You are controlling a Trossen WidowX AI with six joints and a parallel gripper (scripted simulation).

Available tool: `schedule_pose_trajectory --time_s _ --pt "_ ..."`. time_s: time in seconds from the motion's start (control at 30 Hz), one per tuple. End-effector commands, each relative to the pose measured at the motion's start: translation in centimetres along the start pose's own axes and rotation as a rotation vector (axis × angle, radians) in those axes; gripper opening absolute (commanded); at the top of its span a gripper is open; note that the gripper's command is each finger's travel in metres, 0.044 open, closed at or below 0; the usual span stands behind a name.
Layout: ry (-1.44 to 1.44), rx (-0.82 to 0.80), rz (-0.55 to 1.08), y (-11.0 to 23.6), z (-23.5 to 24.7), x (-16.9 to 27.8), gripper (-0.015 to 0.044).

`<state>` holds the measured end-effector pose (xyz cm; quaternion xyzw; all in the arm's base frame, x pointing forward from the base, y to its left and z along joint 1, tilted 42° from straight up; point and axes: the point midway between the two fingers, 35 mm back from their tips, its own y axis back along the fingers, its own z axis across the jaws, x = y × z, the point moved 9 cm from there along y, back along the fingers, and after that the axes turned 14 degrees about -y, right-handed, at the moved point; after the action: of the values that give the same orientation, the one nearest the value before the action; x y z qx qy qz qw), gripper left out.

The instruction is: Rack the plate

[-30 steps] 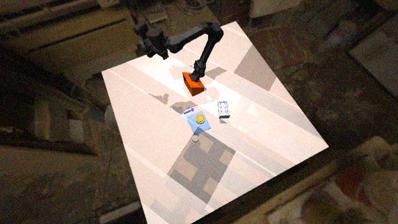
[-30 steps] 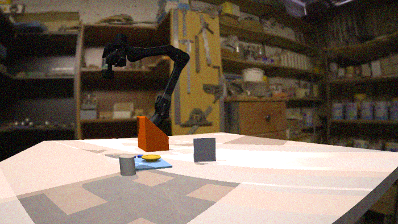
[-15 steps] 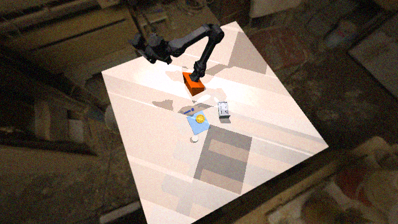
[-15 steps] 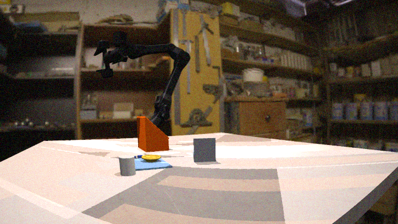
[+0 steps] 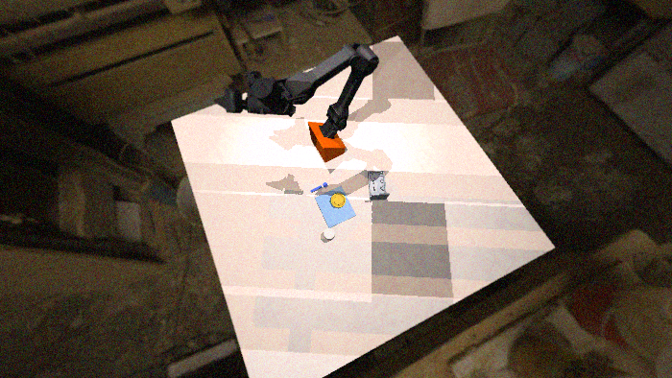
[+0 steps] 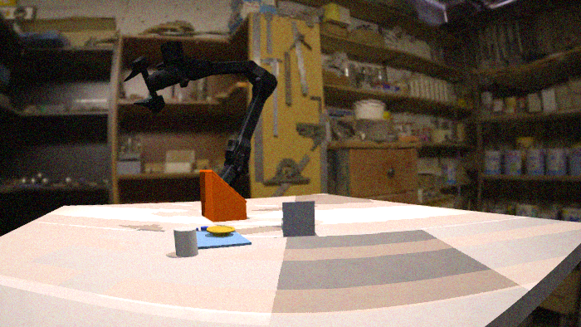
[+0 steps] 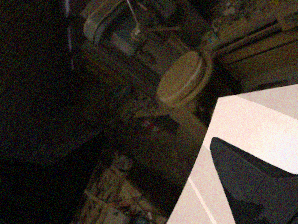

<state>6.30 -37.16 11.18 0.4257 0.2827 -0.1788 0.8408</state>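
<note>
The yellow plate [image 5: 338, 200] [image 6: 221, 229] lies flat on a blue mat [image 5: 342, 218] [image 6: 234, 241] near the middle of the table. The grey dish rack [image 5: 378, 184] [image 6: 298, 218] stands just right of it, with nothing in it. My gripper [image 5: 229, 99] [image 6: 139, 88] is open and empty. It is high in the air past the table's back left edge, far from the plate and the rack. The wrist view shows only a corner of the table [image 7: 226, 136] and the dark room, not the plate or the rack.
An orange wedge block [image 5: 327, 141] [image 6: 220, 199] stands in front of the arm's base. A small blue pen [image 5: 319, 187] [image 6: 202, 227] lies behind the mat. A grey cylinder [image 5: 328, 235] [image 6: 185, 242] stands in front of the mat.
</note>
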Motion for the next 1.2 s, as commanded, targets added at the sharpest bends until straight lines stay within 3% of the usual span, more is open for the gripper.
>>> schedule_pose_trajectory --time_s 0.0,1.17 --pt "0.113 -0.001 0.064 0.6 0.3 1.2 0.0400" --pt "1.158 -0.086 0.639 8.0 -1.4 11.3 0.0400"
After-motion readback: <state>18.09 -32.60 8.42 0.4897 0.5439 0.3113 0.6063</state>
